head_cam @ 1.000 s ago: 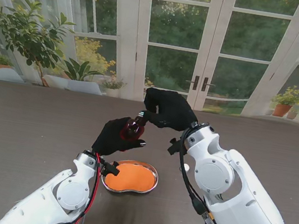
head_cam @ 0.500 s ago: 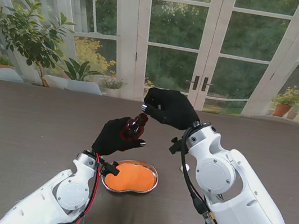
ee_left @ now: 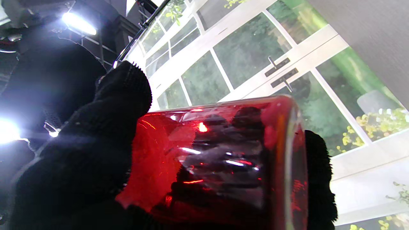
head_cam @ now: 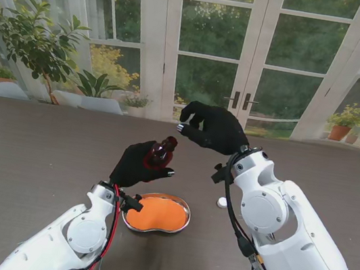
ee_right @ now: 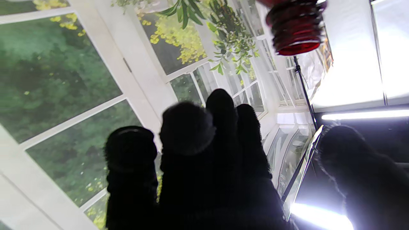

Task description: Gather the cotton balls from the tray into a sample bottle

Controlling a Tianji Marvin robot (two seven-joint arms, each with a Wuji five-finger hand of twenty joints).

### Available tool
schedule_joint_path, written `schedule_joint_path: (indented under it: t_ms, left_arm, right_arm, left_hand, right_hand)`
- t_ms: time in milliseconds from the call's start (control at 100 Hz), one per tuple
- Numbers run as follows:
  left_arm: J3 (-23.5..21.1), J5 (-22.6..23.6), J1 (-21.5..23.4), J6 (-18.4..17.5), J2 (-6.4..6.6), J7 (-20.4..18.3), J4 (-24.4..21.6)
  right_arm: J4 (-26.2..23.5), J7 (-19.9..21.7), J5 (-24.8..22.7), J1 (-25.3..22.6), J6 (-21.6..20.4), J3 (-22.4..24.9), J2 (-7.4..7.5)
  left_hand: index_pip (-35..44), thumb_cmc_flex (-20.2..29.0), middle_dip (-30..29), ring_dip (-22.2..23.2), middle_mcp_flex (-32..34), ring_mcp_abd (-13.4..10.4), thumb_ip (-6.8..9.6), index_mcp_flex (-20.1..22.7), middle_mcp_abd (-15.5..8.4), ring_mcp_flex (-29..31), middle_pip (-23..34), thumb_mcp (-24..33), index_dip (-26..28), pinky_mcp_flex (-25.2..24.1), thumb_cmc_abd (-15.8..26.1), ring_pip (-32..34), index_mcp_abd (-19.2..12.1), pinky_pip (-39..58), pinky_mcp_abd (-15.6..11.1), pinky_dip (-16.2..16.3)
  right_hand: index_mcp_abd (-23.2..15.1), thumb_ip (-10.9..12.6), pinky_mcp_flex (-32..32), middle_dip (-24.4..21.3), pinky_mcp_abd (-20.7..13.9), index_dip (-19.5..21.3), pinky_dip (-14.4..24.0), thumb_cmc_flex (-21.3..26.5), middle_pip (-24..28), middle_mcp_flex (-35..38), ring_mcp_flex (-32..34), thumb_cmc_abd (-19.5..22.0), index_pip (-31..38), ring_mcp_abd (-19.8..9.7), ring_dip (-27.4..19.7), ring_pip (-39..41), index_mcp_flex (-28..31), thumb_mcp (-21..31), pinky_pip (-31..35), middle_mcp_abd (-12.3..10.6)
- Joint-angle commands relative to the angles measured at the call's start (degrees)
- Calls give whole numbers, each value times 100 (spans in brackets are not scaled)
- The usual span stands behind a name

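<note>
The dark table (head_cam: 41,147) carries a kidney-shaped steel tray (head_cam: 183,207) with an orange lining, nearer to me than both raised hands; I cannot make out cotton balls in it. A small white thing (head_cam: 222,202) lies on the table just right of the tray; it may be a cap or a ball.

The left hand (head_cam: 136,164) is held up above the tray's far edge, its gloved fingers (ee_left: 96,140) wrapped around the red sample bottle (head_cam: 161,153), which tilts with its threaded, uncapped neck (ee_right: 295,32) toward the right hand.

The right hand (head_cam: 214,129) hovers a little apart from that neck, fingertips (ee_right: 187,127) curled close toward the thumb; a pale speck shows at them, but whether they pinch anything I cannot tell.

To do this step well, I judge the bottle's mouth should be steadied first, so anything released drops inside.
</note>
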Motion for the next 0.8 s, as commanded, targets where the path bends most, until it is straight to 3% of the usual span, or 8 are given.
schedule_joint_path:
  t_ms: [0,120,260,470,790]
  left_arm:
    - [-17,11,21,-15,-7,-79,-62]
    - [-40,34,42,-34,0,-76,-89]
    - [-63,45,61,-43,11,-93,-127]
    - [-51,-54,75,-56,8,-147,-152]
    - [-109,-76,156,-3,65,-299,-267]
  right_arm:
    - [39,-24,-48,-46,85,16,1]
    - [71,-40,-169,-107,250,71,13]
    - [156,-30,-553,-150,361,123,65]
    - [432,46,-968,-125,363,121,140]
    - [1067,95,-1441,30,268,10,232]
  left_hand:
    - [504,906,23,49,385,-60,62,717,-681,41,6,905,103,-173,1106,110,-1494,30,-224,-41]
    - [505,900,28,49,389,-50,60,717,-681,43,6,916,102,-175,1103,108,-1488,26,-231,-43]
    - [506,901,25,48,390,-48,59,718,-674,43,3,917,101,-175,1105,106,-1480,26,-231,-43]
    - [503,896,20,49,387,-47,56,712,-672,35,2,908,100,-176,1116,102,-1478,25,-231,-44]
    - [505,896,7,52,386,-33,56,707,-664,34,5,898,106,-184,1124,102,-1464,19,-228,-45]
  right_hand:
    - [-39,125,-95,-191,65,-173,40,7,-208,-263,167,-53,-153,139,-181,-420,-151,-125,-75,131]
    - [-35,125,-187,-518,124,-182,-15,79,-581,-417,14,-91,-223,301,-299,-983,-152,-209,-246,308]
    - [-69,125,-158,-725,109,-188,-75,211,-748,-424,-7,-323,-276,240,-370,-1285,-33,-138,-333,318]
    - [-148,64,-158,-686,-15,-158,-115,635,-573,-523,-13,-1352,-319,89,-315,-1309,69,302,-337,184]
    - [-514,-108,0,-234,-124,-210,-125,1004,44,-384,216,-2997,-515,-210,14,-388,488,968,-89,13]
